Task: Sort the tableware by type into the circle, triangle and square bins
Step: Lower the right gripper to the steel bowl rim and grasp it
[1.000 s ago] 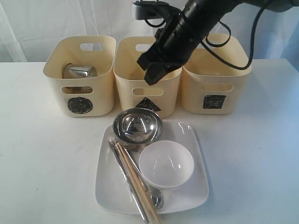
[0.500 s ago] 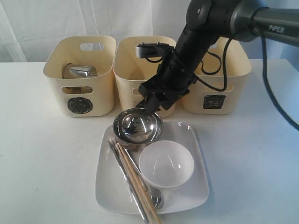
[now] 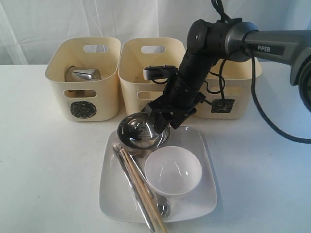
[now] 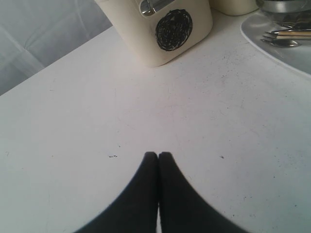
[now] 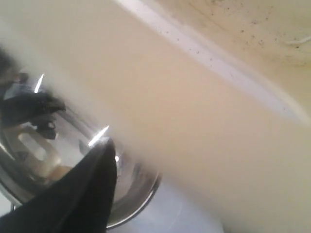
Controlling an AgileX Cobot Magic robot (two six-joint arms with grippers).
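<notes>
The shiny steel bowl (image 3: 138,133) sits on the back left of the white square plate (image 3: 205,191), beside the small white bowl (image 3: 173,171). Wooden chopsticks (image 3: 141,190), a fork (image 3: 127,175) and a spoon (image 3: 163,209) lie along the plate's left side. My right gripper (image 3: 166,122) is open at the steel bowl's rear right rim. In the right wrist view one finger (image 5: 92,189) hangs over the bowl (image 5: 133,191); the other is hidden behind a bin's wall. A steel mug (image 3: 83,74) lies in the circle bin (image 3: 102,104). My left gripper (image 4: 158,155) is shut over bare table.
The triangle bin (image 3: 130,68) and the square bin (image 3: 243,99) stand behind the plate, right against my right arm. The triangle bin's cream wall (image 5: 204,126) fills much of the right wrist view. The circle bin (image 4: 194,29) and the plate's edge (image 4: 262,41) show in the left wrist view.
My right arm has come down from above the triangle bin to the steel bowl's rim, and its jaws have spread apart. The tableware has not moved.
</notes>
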